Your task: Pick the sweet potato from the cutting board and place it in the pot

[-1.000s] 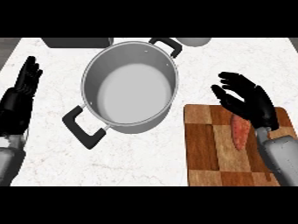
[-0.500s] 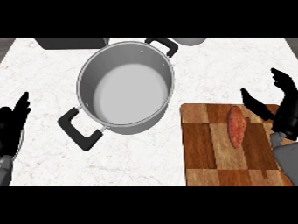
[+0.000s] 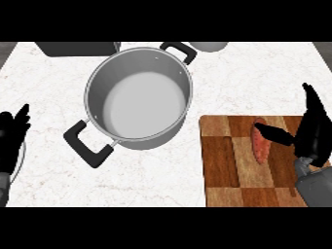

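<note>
Head view: right hand (image 3: 313, 133), fingers apart, flanks the sweet potato (image 3: 260, 146) at four o'clock, ready to grasp; pot (image 3: 139, 99) waits.

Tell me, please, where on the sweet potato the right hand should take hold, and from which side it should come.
Grip the sweet potato around its middle, coming from above. It lies flat and lengthwise on the cutting board, narrow across, so fingers fit either long side. The open right hand is already beside it.

I see the pot (image 3: 139, 104) on the counter (image 3: 46, 82), left of the board (image 3: 236, 170). The sweet potato (image 3: 260, 146) lies on the board. My right hand (image 3: 313, 133) is open, its thumb over the potato. My left hand (image 3: 7, 146) rests open at the left edge.
</note>
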Robot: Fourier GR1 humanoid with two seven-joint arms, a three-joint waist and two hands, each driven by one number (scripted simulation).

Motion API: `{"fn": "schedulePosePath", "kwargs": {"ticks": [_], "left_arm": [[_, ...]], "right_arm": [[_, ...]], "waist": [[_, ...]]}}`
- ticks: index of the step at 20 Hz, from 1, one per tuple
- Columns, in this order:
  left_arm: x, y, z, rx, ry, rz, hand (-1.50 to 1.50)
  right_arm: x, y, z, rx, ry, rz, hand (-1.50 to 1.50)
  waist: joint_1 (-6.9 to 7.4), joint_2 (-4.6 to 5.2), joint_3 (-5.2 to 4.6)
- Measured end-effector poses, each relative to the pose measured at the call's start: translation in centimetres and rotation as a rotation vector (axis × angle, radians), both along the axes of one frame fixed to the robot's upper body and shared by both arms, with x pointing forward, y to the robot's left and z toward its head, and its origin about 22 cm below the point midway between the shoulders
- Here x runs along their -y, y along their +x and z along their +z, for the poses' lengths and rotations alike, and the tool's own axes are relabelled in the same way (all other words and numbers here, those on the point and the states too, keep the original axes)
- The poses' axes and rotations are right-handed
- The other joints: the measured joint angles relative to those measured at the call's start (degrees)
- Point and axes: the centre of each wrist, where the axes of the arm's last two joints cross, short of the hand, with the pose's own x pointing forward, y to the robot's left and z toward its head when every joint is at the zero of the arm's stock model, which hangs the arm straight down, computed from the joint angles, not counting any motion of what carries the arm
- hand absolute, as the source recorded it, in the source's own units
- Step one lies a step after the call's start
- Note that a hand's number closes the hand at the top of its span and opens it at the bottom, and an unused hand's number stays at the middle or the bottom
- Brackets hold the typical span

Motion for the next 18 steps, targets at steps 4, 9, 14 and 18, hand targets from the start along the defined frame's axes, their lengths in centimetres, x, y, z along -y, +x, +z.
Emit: {"fn": "schedulePosePath", "kwargs": {"ticks": [4, 9, 14, 18], "left_arm": [[0.6, 0.2, 0.0, -0.002, -0.005, 0.005, 0.00], [1.0, 0.4, 0.4, -0.002, -0.001, -0.009, 0.00], [1.3, 0.8, 0.8, -0.002, -0.001, -0.015, 0.00], [1.2, 0.5, 0.5, -0.003, 0.001, -0.012, 0.00]], "right_arm": [[-0.9, 0.3, 2.7, -0.186, -0.040, -0.016, -1.50], [-3.0, 0.5, 5.8, -0.411, -0.040, 0.025, -1.50], [-5.1, 0.2, 7.7, -0.537, 0.016, 0.106, -1.50], [-4.8, -0.1, 8.6, -0.595, 0.029, 0.114, -1.50]], "waist": [[0.02, -0.01, -0.03], [0.77, 0.23, 0.05], [1.16, 0.43, 0.21], [1.05, 0.47, 0.23]]}}
